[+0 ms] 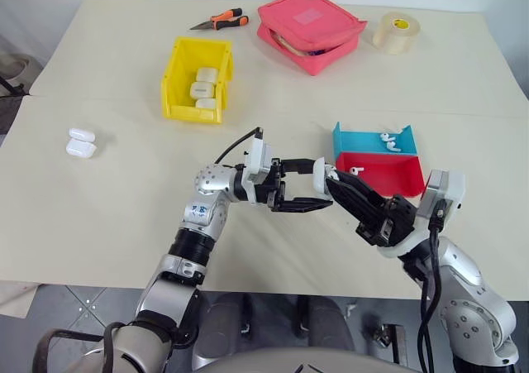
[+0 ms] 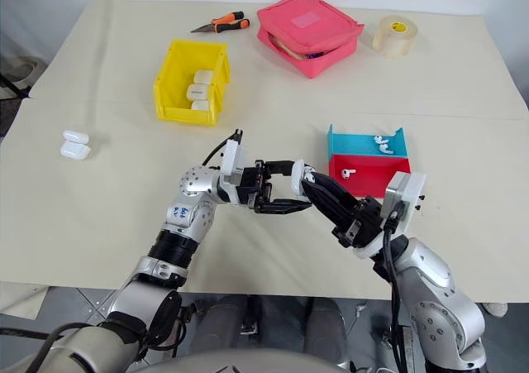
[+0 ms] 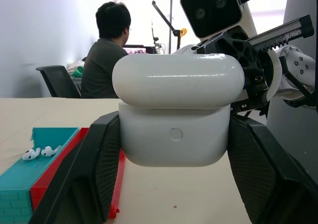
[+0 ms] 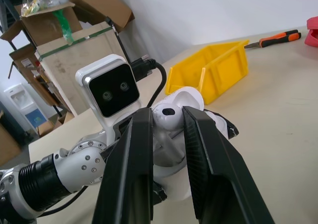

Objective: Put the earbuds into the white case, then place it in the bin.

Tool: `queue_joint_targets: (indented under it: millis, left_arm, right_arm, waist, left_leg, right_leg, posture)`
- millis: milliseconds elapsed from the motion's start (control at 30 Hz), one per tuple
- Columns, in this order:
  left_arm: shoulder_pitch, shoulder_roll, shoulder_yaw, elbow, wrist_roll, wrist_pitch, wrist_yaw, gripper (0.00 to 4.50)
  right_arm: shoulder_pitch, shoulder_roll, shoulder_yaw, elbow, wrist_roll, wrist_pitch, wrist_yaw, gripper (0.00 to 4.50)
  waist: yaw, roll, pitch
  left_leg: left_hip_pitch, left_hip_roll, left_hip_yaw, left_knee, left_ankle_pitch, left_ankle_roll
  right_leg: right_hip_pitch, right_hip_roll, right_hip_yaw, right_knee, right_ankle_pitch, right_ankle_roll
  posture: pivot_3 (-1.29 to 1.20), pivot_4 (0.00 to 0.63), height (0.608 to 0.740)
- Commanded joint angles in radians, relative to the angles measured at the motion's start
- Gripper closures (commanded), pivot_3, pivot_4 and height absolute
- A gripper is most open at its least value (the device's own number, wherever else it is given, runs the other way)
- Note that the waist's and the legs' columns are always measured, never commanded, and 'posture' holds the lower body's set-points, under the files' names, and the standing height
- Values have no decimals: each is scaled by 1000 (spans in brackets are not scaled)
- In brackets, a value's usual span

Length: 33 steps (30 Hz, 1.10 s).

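My left gripper [image 1: 299,185] is shut on the white case [image 3: 175,134], holding it above the table's middle with its lid raised [image 4: 186,96]. My right gripper [image 4: 166,120] is shut on one of the earbuds [image 4: 167,114], right over the open case. Further earbuds [image 1: 388,141] lie in the blue tray [image 1: 355,141], and one [image 1: 355,171] lies in the red tray [image 1: 393,177]. The yellow bin [image 1: 176,79] stands at the back left of the table with three white cases [image 1: 205,88] inside.
One more white case lies at the table's left. A pink pouch [image 1: 310,27], a tape roll [image 1: 396,31] and orange-handled pliers [image 1: 221,21] sit along the far edge. A seated person [image 3: 107,55] faces away, beyond the table.
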Motion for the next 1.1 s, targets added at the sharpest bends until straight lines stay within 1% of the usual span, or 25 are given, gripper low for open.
queue_joint_targets:
  millis: [33, 167, 433, 567, 800, 1100]
  left_arm:
    - [-61, -37, 40, -40, -47, -56, 12, 1710]
    - [-79, -47, 43, 2, -42, -78, 12, 1710]
    - [-109, -51, 56, 53, -39, -101, 10, 1710]
    - [-127, -46, 65, 78, -39, -105, 4, 1710]
    - [-135, -38, 66, 79, -43, -100, -10, 1710]
    - [-131, -26, 70, 68, -46, -99, -14, 1710]
  right_arm:
    - [24, 15, 34, 32, -33, 39, -52, 4005]
    - [9, 35, 49, 31, -33, 39, -73, 4005]
    - [53, 41, 61, 31, -51, 28, -65, 4005]
    - [73, 40, 84, 50, -91, 12, -52, 4005]
    - [47, 9, 67, 103, -154, 3, -45, 4005]
    - [32, -57, 12, 145, -144, 21, -9, 4005]
  waist:
    - [0, 0, 0]
    - [0, 0, 0]
    - [0, 0, 0]
    - [-1, 0, 0]
    - [-1, 0, 0]
    - [0, 0, 0]
  left_leg:
    - [0, 0, 0, 0, 0, 0]
    - [0, 0, 0, 0, 0, 0]
    - [0, 0, 0, 0, 0, 0]
    - [0, 0, 0, 0, 0, 0]
    - [0, 0, 0, 0, 0, 0]
    - [0, 0, 0, 0, 0, 0]
  right_leg:
    - [0, 0, 0, 0, 0, 0]
    - [0, 0, 0, 0, 0, 0]
    - [0, 0, 0, 0, 0, 0]
    - [0, 0, 0, 0, 0, 0]
    - [0, 0, 0, 0, 0, 0]
    - [0, 0, 0, 0, 0, 0]
  posture:
    - [0, 150, 740]
    - [0, 150, 740]
    - [0, 150, 740]
    - [0, 150, 740]
    - [0, 150, 740]
    - [0, 150, 740]
